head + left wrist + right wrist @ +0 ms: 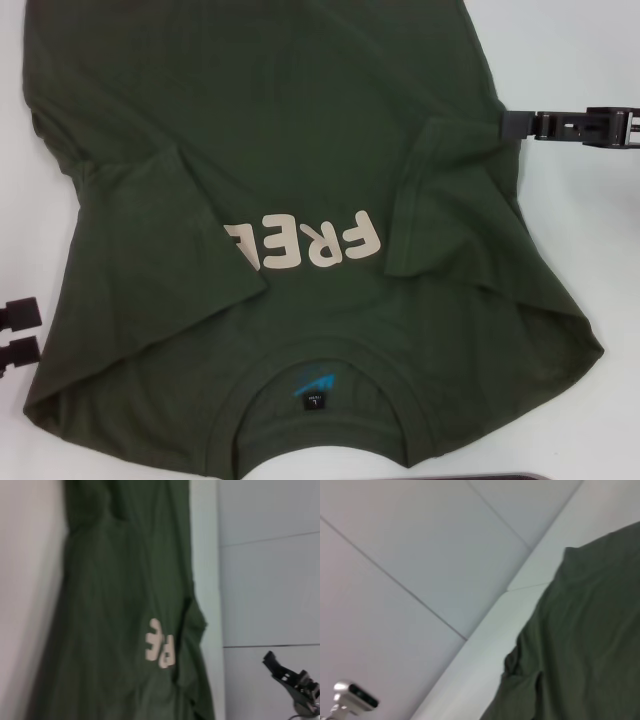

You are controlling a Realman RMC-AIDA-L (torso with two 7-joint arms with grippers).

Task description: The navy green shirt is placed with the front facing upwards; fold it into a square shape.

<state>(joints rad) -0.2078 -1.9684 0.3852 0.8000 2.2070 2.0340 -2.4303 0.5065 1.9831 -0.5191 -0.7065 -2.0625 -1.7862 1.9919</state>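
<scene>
At shirt's right edge you see right gripper (pixel 508 124), fingertips over cloth; can't tell whether it pinches. Left gripper (pixel 22 333) just beside shirt's left edge, fingers parted. Shirt (pixel 300 150) spread on white table (pixel 590 230), both sleeves folded inward, collar nearest you.

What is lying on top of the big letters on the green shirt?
A folded-in flap of the navy green shirt lies over the letters. Only "FRE" and part of a fourth letter show; whatever follows is covered by that flap.

Dark olive-green navy green shirt (pixel 300 150), cream lettering (pixel 305 245) at centre, blue neck label (pixel 312 385) lower centre, on white tabletop (pixel 590 50).
</scene>
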